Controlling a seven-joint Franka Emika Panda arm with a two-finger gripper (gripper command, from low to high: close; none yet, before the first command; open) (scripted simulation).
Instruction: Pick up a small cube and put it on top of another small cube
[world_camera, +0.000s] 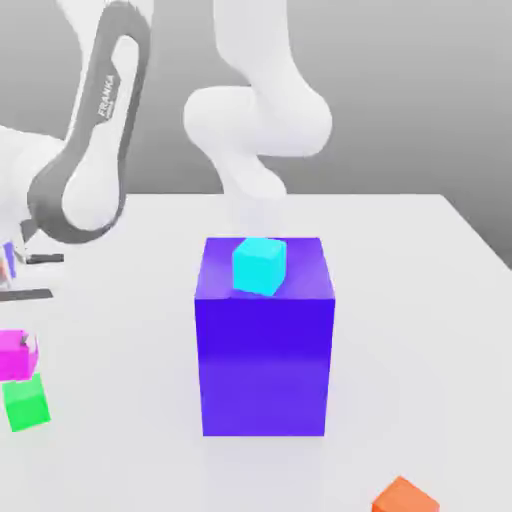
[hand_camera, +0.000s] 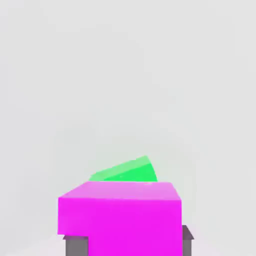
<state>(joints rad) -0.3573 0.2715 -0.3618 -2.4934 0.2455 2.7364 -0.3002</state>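
The gripper (hand_camera: 125, 245) has the little magenta cube (hand_camera: 120, 220) clamped by its flat sides, looks light and rigid, green cube (hand_camera: 127, 171) just beside it.

Illumination was bright, even and diffuse — no glare or hard highlight appeared on any surface. The blue block (world_camera: 264, 340) showed a lighter top and a darker front face, and cast only a faint, soft shadow on the white table (world_camera: 420, 300). In the hand view the magenta cube (hand_camera: 120, 217) rendered flat and saturated — edges slightly soft.
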